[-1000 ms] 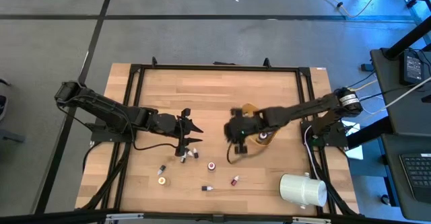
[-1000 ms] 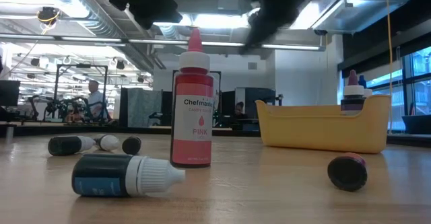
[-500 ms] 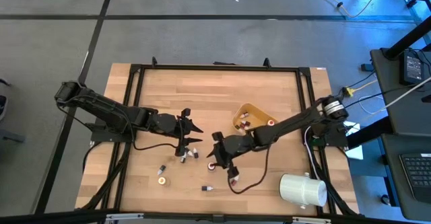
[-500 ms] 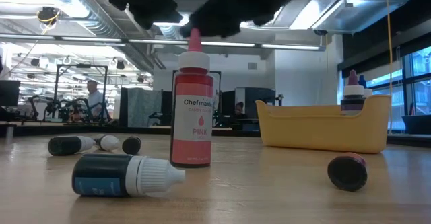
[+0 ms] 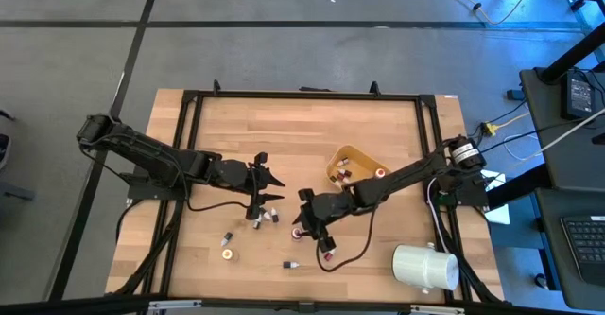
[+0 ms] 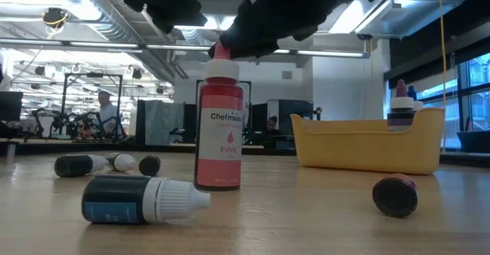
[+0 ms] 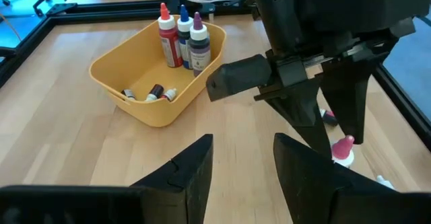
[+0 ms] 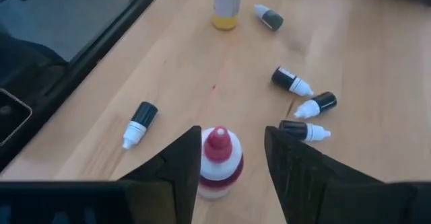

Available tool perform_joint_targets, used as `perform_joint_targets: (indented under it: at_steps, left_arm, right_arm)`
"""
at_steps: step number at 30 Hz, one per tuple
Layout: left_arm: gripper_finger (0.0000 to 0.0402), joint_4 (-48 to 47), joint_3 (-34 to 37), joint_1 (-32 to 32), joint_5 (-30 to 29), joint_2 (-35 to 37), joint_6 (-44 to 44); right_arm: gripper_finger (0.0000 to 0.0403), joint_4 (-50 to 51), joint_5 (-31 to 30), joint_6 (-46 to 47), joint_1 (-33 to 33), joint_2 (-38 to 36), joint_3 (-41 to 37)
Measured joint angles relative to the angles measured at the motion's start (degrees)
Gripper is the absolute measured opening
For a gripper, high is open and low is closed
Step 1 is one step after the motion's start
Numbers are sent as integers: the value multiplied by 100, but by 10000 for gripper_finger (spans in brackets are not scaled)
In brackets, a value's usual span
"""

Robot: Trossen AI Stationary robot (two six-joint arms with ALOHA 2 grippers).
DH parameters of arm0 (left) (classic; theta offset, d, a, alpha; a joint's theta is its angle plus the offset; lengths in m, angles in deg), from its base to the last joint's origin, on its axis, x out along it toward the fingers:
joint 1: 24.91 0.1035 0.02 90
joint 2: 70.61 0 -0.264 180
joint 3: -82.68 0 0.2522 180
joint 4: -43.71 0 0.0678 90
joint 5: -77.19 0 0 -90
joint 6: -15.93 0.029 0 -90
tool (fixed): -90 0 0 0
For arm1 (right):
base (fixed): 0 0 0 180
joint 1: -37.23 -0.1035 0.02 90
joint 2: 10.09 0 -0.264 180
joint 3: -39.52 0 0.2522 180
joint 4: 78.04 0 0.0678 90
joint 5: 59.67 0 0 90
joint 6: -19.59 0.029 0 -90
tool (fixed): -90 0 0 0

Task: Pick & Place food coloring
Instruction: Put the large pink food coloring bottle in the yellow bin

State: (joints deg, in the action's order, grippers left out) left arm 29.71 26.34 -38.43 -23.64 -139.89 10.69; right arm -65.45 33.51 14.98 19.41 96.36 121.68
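Note:
A pink food coloring bottle [image 6: 220, 129] with a pink cap stands upright on the table. My right gripper [image 8: 232, 133] is open and low over it, one finger on each side of the bottle [image 8: 219, 163]; the high view places this gripper [image 5: 301, 224] at the table's middle. Its dark body hides the cap's tip in the low view. My left gripper [image 5: 267, 176] hangs open above the table, left of that bottle, with nothing between its fingers [image 7: 195, 163]. Several small dropper bottles [image 8: 293, 81] lie on their sides around it. My right gripper's fingers [image 8: 185, 160] come slanting down from the table's right and stand beside the tip of the bottle's cap. I cannot tell whether either finger touches it. The bottle stands upright on its base.
A yellow bowl [image 5: 352, 164] right of centre holds three upright bottles [image 7: 180, 35] and a few small ones lying in it. A big white cylinder [image 5: 425, 266] lies at the near right. A yellow bottle [image 8: 225, 5] stands near the table's near left. A black frame [image 5: 189, 97] rims the table.
My right gripper has gone from over the yellow bowl toward the table's near left, sinking and tipping further down, until its fingers stand either side of the pink bottle. Most of this happened in the first half second. The bowl is uncovered again in the high view.

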Motion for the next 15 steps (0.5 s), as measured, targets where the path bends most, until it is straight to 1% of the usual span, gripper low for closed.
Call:
perform_joint_targets:
  at_steps: [3,8,15]
  left_arm:
    - [149,1,0,0,-1,0,-1]
    - [150,-1,0,2,-1,0,1]
    - [151,-1,0,2,-1,0,1]
  right_arm:
    - [165,-9,23,-46,0,0,0]
    - [173,-9,233,-36,0,0,0]
    - [233,2,249,-173,0,-18,0]
